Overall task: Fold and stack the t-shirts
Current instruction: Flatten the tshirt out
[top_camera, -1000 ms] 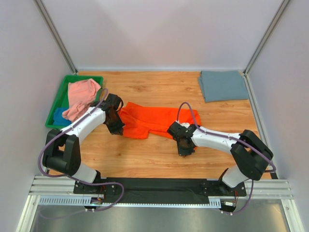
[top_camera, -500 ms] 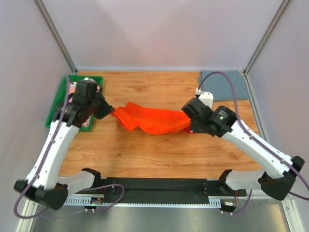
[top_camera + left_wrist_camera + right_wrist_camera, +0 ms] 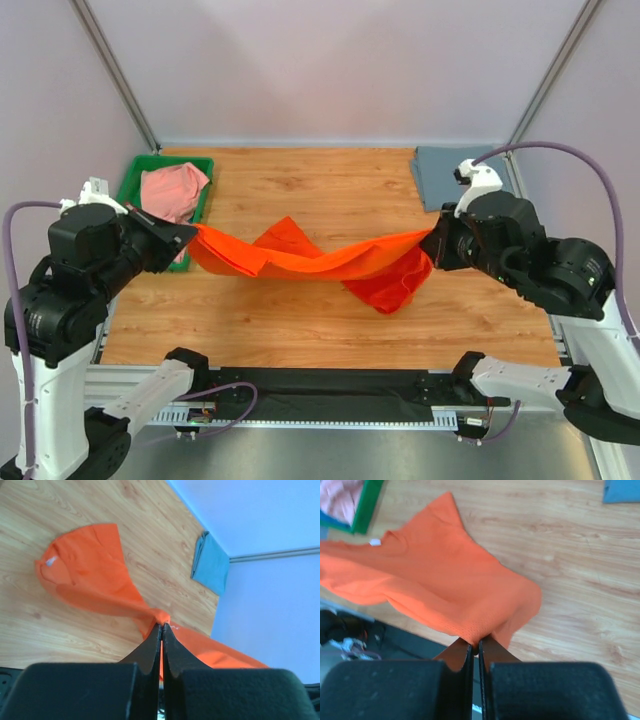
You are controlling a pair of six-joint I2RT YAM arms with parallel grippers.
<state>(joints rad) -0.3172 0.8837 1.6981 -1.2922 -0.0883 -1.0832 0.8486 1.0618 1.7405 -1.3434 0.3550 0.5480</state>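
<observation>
- I see a wooden desk [image 3: 330, 180] under pale walls.
- My left gripper [image 3: 188, 236] and right gripper [image 3: 434, 244] each pinch closed on the orange t-shirt [image 3: 310, 262], slung above the desk's middle.
- The grey-blue t-shirt [image 3: 455, 178] lies folded at the far right corner.
- The pink t-shirt [image 3: 172, 190] sits in the green tray [image 3: 175, 160], far left corner.

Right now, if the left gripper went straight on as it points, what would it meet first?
The orange t-shirt the left gripper holds; beyond it, probably the wooden table, depth unclear.

white arm links [image 3: 40, 405], black joint housings [image 3: 88, 250], looping purple-grey cables [image 3: 548, 146]
</observation>
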